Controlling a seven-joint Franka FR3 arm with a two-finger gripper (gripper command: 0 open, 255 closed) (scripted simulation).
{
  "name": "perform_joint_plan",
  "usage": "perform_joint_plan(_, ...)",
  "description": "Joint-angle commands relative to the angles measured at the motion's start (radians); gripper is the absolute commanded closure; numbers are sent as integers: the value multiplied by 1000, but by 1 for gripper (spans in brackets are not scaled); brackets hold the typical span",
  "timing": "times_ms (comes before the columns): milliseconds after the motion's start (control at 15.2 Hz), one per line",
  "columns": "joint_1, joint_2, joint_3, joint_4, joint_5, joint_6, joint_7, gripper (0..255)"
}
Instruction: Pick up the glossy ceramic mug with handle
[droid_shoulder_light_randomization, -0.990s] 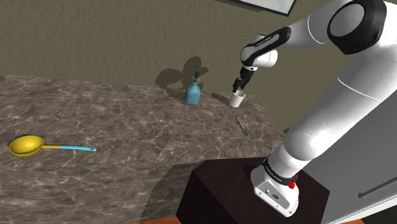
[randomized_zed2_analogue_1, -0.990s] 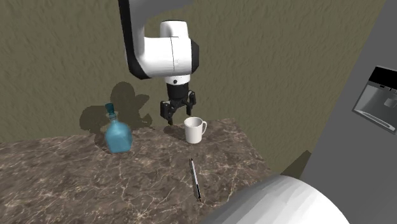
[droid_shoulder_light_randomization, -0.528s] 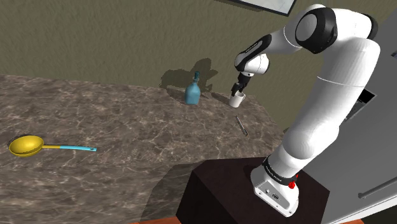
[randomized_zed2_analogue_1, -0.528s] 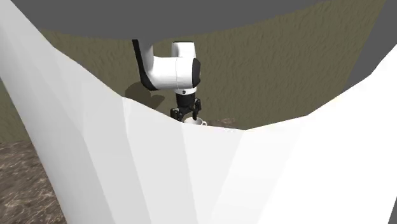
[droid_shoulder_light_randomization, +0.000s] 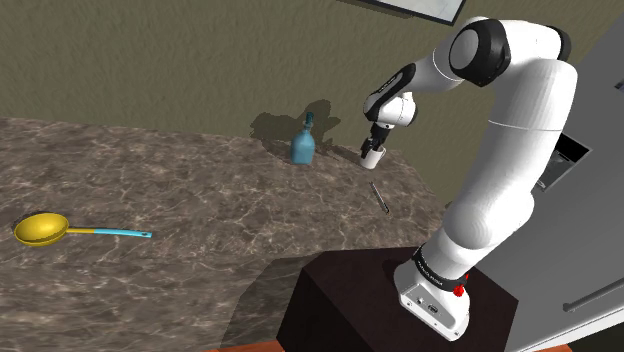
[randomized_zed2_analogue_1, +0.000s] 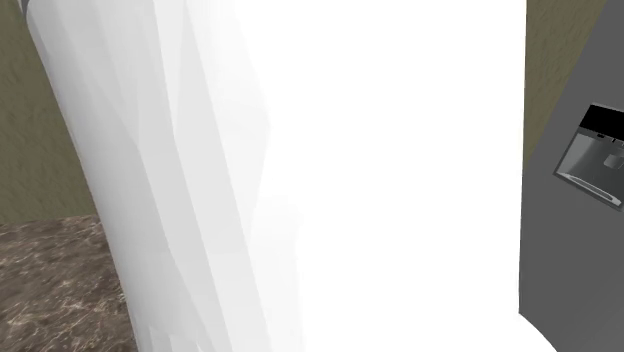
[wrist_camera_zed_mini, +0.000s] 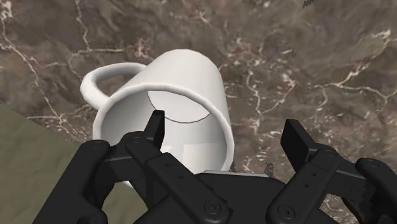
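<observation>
Far right on the surface (droid_shoulder_light_randomization: 200, 200), beside the blue bottle (droid_shoulder_light_randomization: 302, 148), the white mug (wrist_camera_zed_mini: 191, 76) sits under my tool (wrist_camera_zed_mini: 226, 127). It's spread, one finger seemingly inside the rim. The mug looks rigid, slick and breakable, so pinch the wall firmly, away from the handle (wrist_camera_zed_mini: 108, 70).

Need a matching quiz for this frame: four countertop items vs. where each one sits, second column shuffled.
1. white glossy mug with handle
2. blue stoppered bottle
3. yellow spoon with blue handle
4. thin dark pen

A. lies flat, closest to the dark stand
B. far toward the shoulder view's left
C. rim between the fingers of the open black pincer
D. upright, just left of the mug in the shoulder view

Pairs: 1-C, 2-D, 3-B, 4-A
</observation>
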Motion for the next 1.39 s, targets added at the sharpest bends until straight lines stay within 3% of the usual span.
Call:
perform_joint_plan(0, -1, 5, 2, 2, 3, 3, -2, 255)
perform_joint_plan(594, -1, 3, 1, 0, 2, 3, -1, 255)
perform_joint_plan(1320, 35, -120, -46, 13, -92, -121, 63, 255)
